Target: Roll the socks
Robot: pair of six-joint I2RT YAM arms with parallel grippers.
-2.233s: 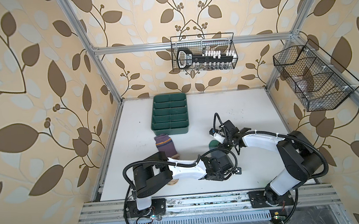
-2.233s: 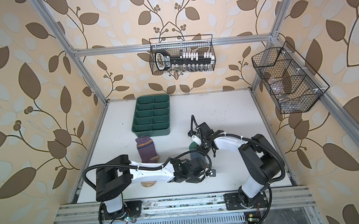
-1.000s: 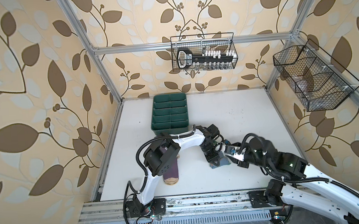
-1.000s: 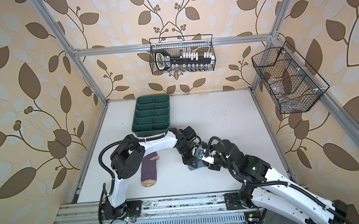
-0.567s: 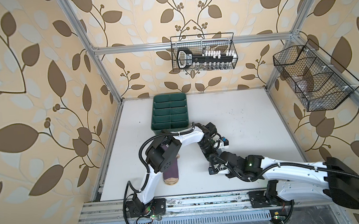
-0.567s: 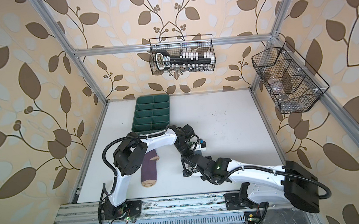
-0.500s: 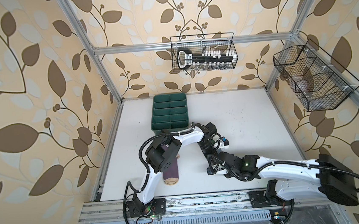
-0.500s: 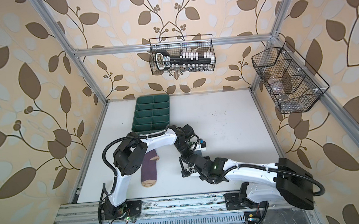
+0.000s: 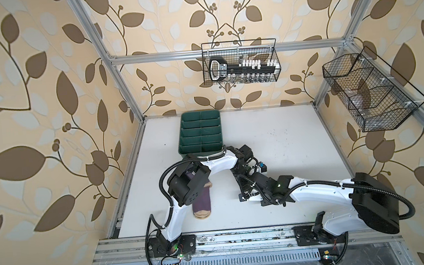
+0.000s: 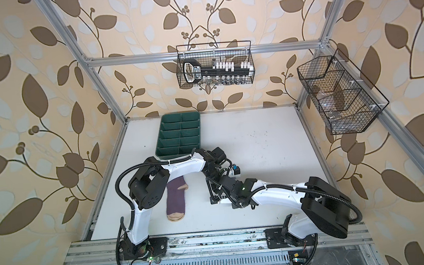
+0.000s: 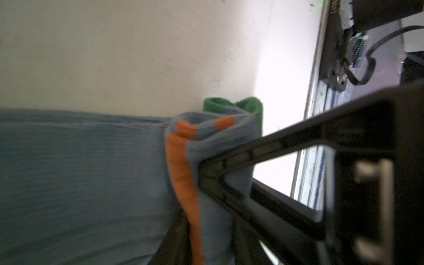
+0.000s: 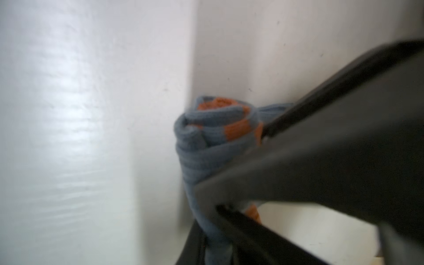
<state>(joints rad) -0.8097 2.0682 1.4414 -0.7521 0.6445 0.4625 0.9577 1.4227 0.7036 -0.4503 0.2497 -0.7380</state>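
The grey-blue sock [image 11: 91, 183] lies on the white table, one end wound into a roll [image 11: 218, 142] with orange stripes and a green tip. My left gripper [image 11: 208, 241] has a finger on each side of this roll and is opening. The right gripper [image 12: 215, 247] is shut on the same roll [image 12: 202, 156] from the opposite side. In both top views the left gripper [image 9: 238, 174] and right gripper [image 9: 244, 190] meet mid-table and hide this sock. The purple sock [image 9: 201, 204] [image 10: 176, 199] lies flat at the front left, tan toe forward, partly under the left arm's elbow.
A green divided tray [image 9: 200, 136] stands at the back left of the table, just behind the left forearm. A wire basket [image 9: 242, 67] hangs on the back wall and another wire basket [image 9: 370, 93] on the right wall. The right forearm lies low across the front right.
The right arm has swung round so its forearm lies low along the front, and its gripper has closed on the roll. The left forearm has moved further back, and the sock is now covered from above.
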